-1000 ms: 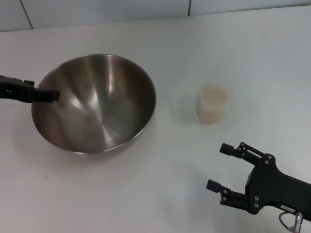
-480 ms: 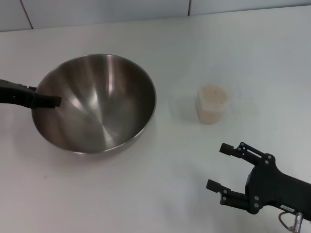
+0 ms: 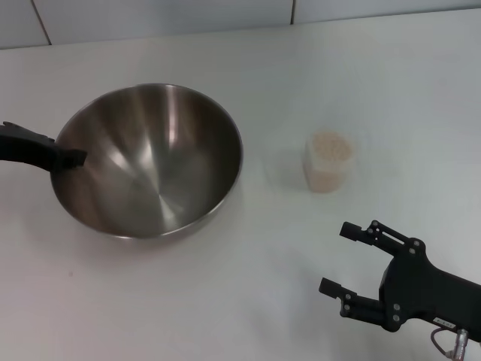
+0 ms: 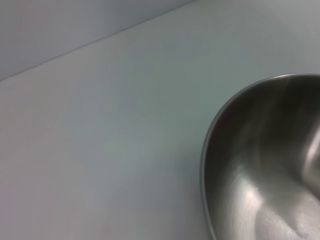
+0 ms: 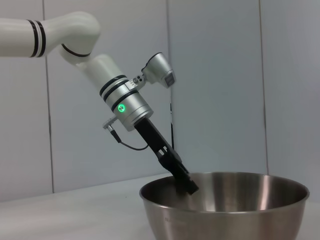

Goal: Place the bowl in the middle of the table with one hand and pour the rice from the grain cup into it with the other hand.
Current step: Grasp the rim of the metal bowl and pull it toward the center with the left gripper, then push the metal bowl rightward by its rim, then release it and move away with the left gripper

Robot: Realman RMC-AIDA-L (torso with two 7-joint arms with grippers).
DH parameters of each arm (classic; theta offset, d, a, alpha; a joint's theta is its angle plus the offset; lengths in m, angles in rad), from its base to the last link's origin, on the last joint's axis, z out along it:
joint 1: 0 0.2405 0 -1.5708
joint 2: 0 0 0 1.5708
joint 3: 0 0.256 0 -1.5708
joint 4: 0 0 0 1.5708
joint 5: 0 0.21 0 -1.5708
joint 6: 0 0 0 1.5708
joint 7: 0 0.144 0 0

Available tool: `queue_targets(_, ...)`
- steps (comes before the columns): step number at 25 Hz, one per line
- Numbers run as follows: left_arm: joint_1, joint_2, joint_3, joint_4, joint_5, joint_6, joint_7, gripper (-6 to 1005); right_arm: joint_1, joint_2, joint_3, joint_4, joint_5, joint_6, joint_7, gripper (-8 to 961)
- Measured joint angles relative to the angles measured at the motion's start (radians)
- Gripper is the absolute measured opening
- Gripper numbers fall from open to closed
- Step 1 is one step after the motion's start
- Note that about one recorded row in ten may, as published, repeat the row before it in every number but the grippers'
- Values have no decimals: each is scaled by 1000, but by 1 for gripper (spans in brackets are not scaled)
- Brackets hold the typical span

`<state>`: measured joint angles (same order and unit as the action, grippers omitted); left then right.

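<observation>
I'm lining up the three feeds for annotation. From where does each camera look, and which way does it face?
Head: high, looking down at the table, bowl, rice-filled grain cup; both tools show, left tool, right tool.
Left wrist: close beside the bowl's rim; no arm shows.
Right wrist: low, level across the table; sees the left arm.
All share the bowl.

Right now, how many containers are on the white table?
2. A large stainless-steel mixing bowl sits left of centre, with the left end effector at its left rim. A small clear plastic cup filled with rice stands to its right. None appears hidden.
</observation>
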<state>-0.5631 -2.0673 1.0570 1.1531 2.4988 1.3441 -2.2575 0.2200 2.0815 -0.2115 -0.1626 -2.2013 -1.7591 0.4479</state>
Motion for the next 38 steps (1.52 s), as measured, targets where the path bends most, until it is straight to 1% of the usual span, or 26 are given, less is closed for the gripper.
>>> queue_targets(5, -6, -1, 5, -2, -2, 6, 0, 223, -1, 0, -1, 0, 0, 0, 0, 816)
queue_targets(11, -25, 0, -2, -7, -3, 20, 1, 73, 2, 0, -4, 0, 0, 3, 0, 816)
queue_targets(15, -61, 3, -52, -15, -12, 60, 3, 54, 3, 0, -6, 0, 0, 3, 0, 816)
queue_targets(17, -93, 4, -99, -30, -20, 91, 15, 48, 4, 0, -8, 0, 0, 4, 0, 816)
queue_targets(18, -114, 5, -128, -49, -24, 106, 31, 47, 5, 0, -8, 0, 0, 4, 0, 816)
queue_targets(22, -174, 7, -177, -117, -34, 125, 69, 43, 5, 0, -9, 1, 0, 4, 0, 816)
queue_targets(27, -245, 5, -180, -213, -36, 82, 98, 45, 7, 0, -9, 2, 0, 4, 0, 816)
queue_targets(30, -269, 2, -165, -246, -22, 33, 100, 48, 8, 0, -9, 3, 0, 4, 0, 816)
queue_targets(38, -261, 1, -152, -275, -5, -34, 98, 58, 7, 0, -9, 3, -2, 5, 0, 816)
